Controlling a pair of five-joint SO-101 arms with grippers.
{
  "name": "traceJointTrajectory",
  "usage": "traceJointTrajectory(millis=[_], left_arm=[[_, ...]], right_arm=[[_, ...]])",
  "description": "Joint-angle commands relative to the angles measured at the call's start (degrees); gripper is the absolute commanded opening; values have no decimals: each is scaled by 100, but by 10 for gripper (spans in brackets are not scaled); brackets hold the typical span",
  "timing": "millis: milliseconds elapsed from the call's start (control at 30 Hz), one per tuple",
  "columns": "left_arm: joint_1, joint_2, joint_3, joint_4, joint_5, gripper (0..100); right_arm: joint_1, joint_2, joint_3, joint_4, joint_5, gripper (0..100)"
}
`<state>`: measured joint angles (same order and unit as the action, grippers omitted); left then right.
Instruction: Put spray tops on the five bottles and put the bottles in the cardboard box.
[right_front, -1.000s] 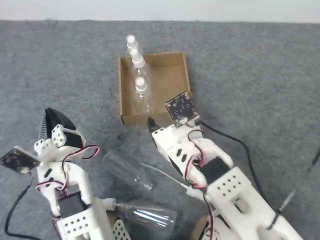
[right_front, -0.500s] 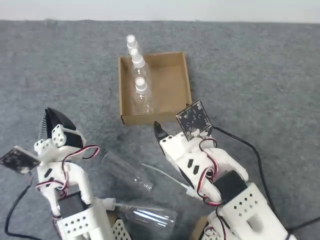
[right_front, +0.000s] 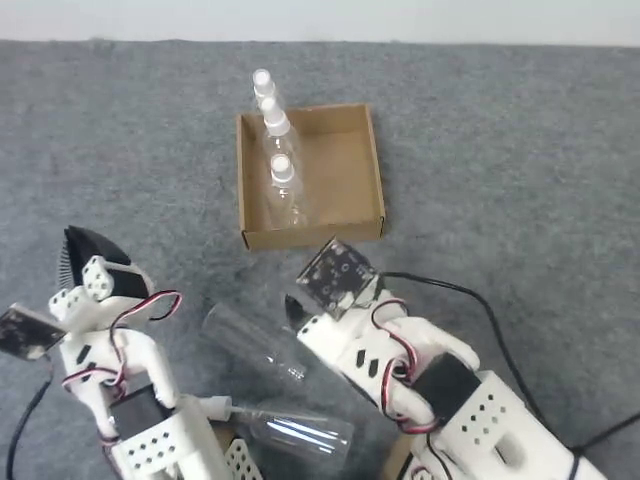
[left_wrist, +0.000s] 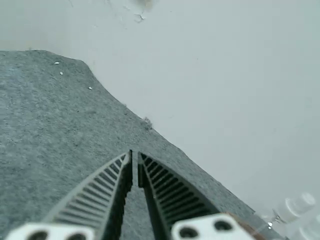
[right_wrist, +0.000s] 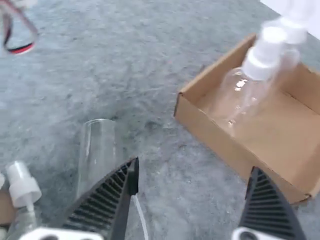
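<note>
Count three capped bottles (right_front: 283, 188) in a row along the left wall of the cardboard box (right_front: 312, 236), at the far middle of the grey carpet (right_front: 520, 150). Find the uncapped bottle (right_front: 248, 338) on its side near of the box, between the two arms, with its neck toward the near right under the right arm. Note the right gripper (right_wrist: 194, 172) spread wide and holding nothing, still moving well above the carpet, to the far right of that bottle. Note the left gripper (left_wrist: 135, 159) at the near left, closed to a thin slit on nothing and aimed off toward the far left.

Probably the step in hand: taking up the open bottle, or the loose spray top belonging to it.

- Straddle the bottle across its width, never along its length.
- Close up by the shoulder rather than at the belly, the thin clear plastic being likely to flex and slip.
- Come down gently and stop short of ploughing the carpet.
- Watch the thin dip tube (right_wrist: 141, 220) lying just near of the jaws. Avoid trapping or bending it.
- Bring the left gripper in to steady the body before any twisting.
- Steer clear of the second bottle (right_front: 300, 432) at the near edge. Cannot tell whether the spray top (right_wrist: 20, 187) at its neck is screwed home or merely resting.
</note>
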<state>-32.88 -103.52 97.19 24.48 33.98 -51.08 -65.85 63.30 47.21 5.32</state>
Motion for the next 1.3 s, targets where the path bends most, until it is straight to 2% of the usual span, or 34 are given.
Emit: traceJointTrajectory(millis=[0, 333, 733, 1267], left_arm=[[-9, -88, -66, -211, 9, 15], [-18, -88, -66, -211, 9, 15], [-18, -88, -66, -220, 9, 15], [-18, -88, -66, -220, 9, 16]], right_arm=[[-207, -171, -404, 57, 167, 284], [-1015, 804, -387, -154, 404, 284], [-1569, 1895, -387, -769, 413, 284], [-1596, 3240, -387, -1789, 413, 284]])
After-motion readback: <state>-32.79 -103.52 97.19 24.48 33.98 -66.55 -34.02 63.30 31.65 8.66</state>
